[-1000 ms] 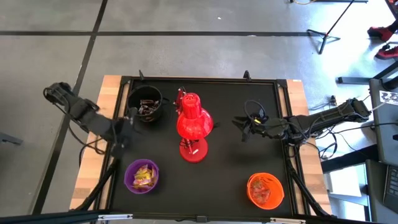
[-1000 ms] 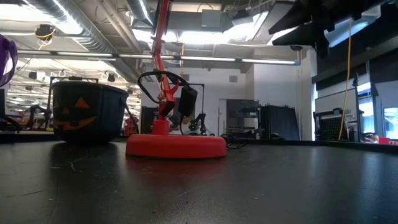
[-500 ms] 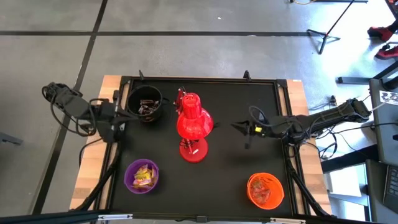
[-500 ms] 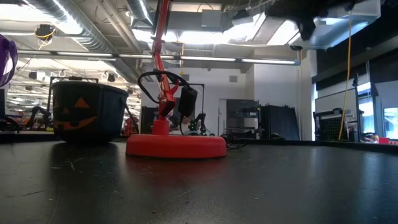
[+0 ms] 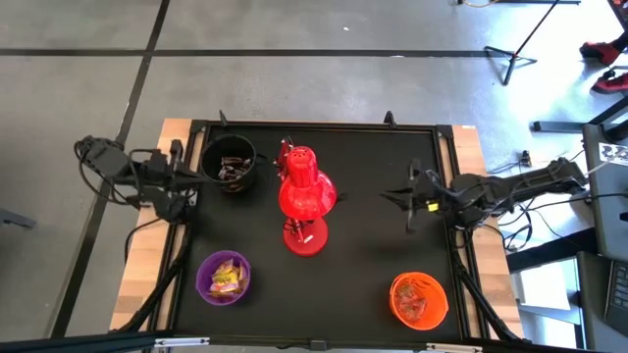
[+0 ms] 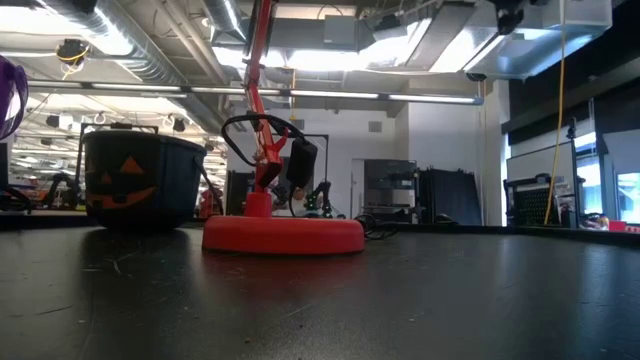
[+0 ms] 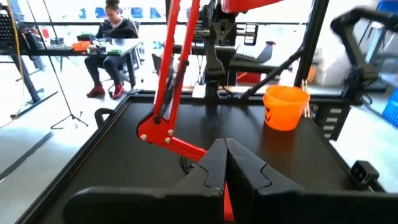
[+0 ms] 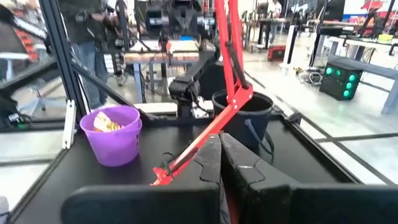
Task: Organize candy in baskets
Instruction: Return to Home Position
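Three buckets stand on the black table. The black bucket (image 5: 229,164) holds dark candy, the purple bucket (image 5: 224,277) yellow candy (image 5: 227,277), and the orange bucket (image 5: 419,299) more wrapped sweets. My left gripper (image 5: 193,176) hovers by the table's left edge, just left of the black bucket, with its fingers shut (image 7: 225,163) and nothing in them. My right gripper (image 5: 406,202) hangs over the right half of the table, above bare surface, shut (image 8: 221,159) and empty. In the low view the black bucket (image 6: 140,182) shows a pumpkin face.
A red desk lamp (image 5: 304,194) stands mid-table on its round base (image 6: 283,234), its jointed arm rising between the two grippers. A raised black frame (image 5: 324,126) rims the table. Bare surface lies between the lamp and the orange bucket. A person (image 7: 112,28) sits beyond the table.
My right gripper has drawn back toward the table's right edge and risen out of the low view. My left gripper has pulled back a little toward the left edge, away from the black bucket. Neither has taken anything; the buckets and lamp have stayed put.
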